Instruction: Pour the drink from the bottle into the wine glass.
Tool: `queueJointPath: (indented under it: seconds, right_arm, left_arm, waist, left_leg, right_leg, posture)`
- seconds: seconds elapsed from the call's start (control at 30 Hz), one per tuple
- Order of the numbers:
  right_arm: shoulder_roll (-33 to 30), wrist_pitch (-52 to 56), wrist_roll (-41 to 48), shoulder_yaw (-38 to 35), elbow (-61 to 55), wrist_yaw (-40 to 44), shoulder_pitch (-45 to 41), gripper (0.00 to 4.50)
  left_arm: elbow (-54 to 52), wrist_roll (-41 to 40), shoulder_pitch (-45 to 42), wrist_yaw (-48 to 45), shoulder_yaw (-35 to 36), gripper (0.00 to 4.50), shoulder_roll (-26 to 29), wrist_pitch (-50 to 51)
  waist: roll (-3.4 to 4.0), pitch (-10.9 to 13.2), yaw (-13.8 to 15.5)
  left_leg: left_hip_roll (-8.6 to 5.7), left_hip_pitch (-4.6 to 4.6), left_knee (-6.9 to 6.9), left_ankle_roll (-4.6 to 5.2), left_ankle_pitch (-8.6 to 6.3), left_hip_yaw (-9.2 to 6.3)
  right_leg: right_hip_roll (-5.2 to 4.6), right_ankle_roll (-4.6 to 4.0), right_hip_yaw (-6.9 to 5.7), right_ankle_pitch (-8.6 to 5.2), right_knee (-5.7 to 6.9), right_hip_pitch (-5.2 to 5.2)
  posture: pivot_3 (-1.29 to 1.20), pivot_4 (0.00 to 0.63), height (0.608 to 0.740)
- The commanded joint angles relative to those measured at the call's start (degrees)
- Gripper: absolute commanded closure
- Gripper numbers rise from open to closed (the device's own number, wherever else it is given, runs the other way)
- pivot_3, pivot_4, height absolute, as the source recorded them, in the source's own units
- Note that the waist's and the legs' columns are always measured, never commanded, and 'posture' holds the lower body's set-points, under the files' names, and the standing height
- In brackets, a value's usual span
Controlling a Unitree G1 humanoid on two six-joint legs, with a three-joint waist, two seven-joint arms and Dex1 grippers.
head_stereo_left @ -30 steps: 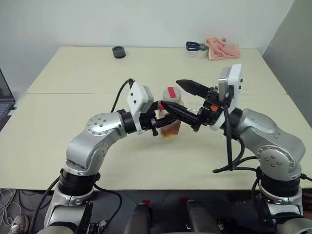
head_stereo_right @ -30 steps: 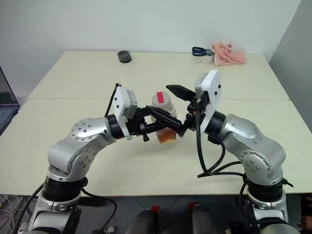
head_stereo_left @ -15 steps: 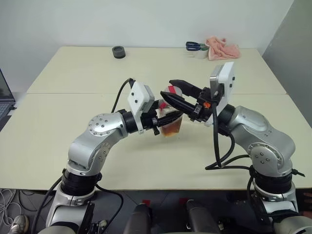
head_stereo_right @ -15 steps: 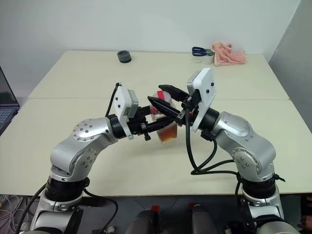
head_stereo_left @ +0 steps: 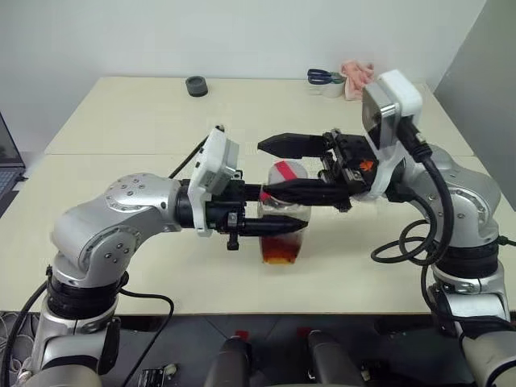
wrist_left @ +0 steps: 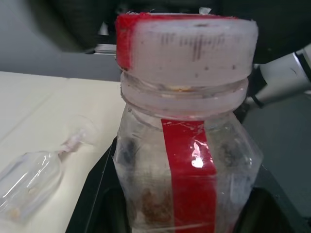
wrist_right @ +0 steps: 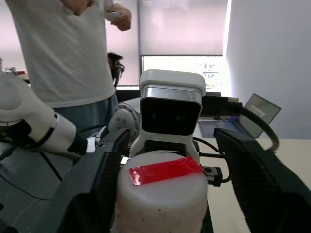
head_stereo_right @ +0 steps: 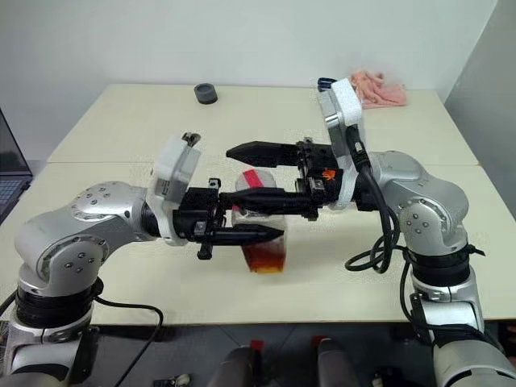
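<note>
Here the left claw (head_stereo_left: pixel 278 228) clamps the bottle (head_stereo_left: pixel 283 226) of amber drink (head_stereo_left: pixel 281 248); the right claw (head_stereo_left: pixel 278 168) straddles its cap (wrist_right: pixel 163 187), open.

No words, brand names, numbers or signs can be read anywhere. The bottle (wrist_left: pixel 187 145) carries only a plain red strip down its front and another across its cap (wrist_right: pixel 165 171), both blank. Faint grey smudges on the white side of the cap, at about twelve o'clock above the strip, are too blurred to tell as letters.
</note>
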Motion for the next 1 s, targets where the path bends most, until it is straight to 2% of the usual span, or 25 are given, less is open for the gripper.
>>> queueJointPath:
  seconds: [0.03,0.27,0.43,0.57,0.77,1.0]
  right_arm:
    - [-2.14,-0.22,-0.71,-3.48,-1.01,-1.92,0.73,0.04]
    - [-5.77,1.54,0.27,-7.51,-9.4,-9.19,8.57,0.04]
    - [-2.96,1.01,-1.39,-6.76,-13.93,-18.03,10.29,0.04]
    - [0.52,-0.85,-5.27,-4.29,-13.33,-22.82,8.81,0.04]
    - [4.18,-3.2,-9.32,-1.9,-11.5,-24.96,7.74,0.04]
    - [4.3,-4.1,-10.96,-1.72,-10.43,-24.17,8.29,0.04]
  left_arm:
    - [1.11,2.34,-1.13,0.03,1.19,2.66,-0.21,-3.87]
    - [3.08,6.19,0.22,6.22,1.44,2.66,-4.47,-6.98]
    - [4.26,9.52,1.56,10.45,0.44,2.66,-8.78,-9.58]
    - [5.15,12.27,1.88,11.99,-0.76,2.66,-11.2,-11.33]
    - [4.26,12.61,1.82,12.8,-1.01,2.66,-12.35,-10.92]
    - [3.8,12.36,2.18,12.71,-0.64,2.66,-11.75,-10.63]
  waist:
    - [0.0,0.0,0.07]
    - [-0.01,0.01,0.2]
    - [-0.01,0.0,-0.04]
    - [-0.01,0.0,0.04]
    - [-0.01,0.0,0.11]
    - [-0.01,0.0,0.1]
  left_leg:
    - [0.0,0.0,0.0,0.0,0.0,0.0]
    - [-0.01,-0.07,0.0,0.0,0.0,0.01]
    - [0.03,-0.01,0.0,0.0,0.0,0.04]
    - [0.02,-0.02,0.01,-0.01,0.01,0.03]
    - [0.0,-0.04,0.0,-0.01,0.01,0.02]
    - [-0.01,-0.03,0.0,-0.01,0.01,0.02]
  right_leg:
    - [0.0,0.0,0.0,0.0,-0.01,0.0]
    - [-0.06,0.0,0.03,0.0,-0.06,-0.03]
    - [-0.02,0.0,0.06,0.0,0.01,-0.03]
    - [-0.01,0.0,0.06,0.0,0.01,-0.03]
    - [-0.03,0.0,0.05,0.0,0.0,-0.04]
    - [-0.04,0.0,0.05,0.0,0.0,-0.03]
  posture:
    - [0.0,0.15,0.74]
    - [0.0,0.15,0.74]
    - [0.0,0.15,0.74]
    - [0.0,0.15,0.74]
    - [0.0,0.15,0.74]
    - [0.0,0.15,0.74]
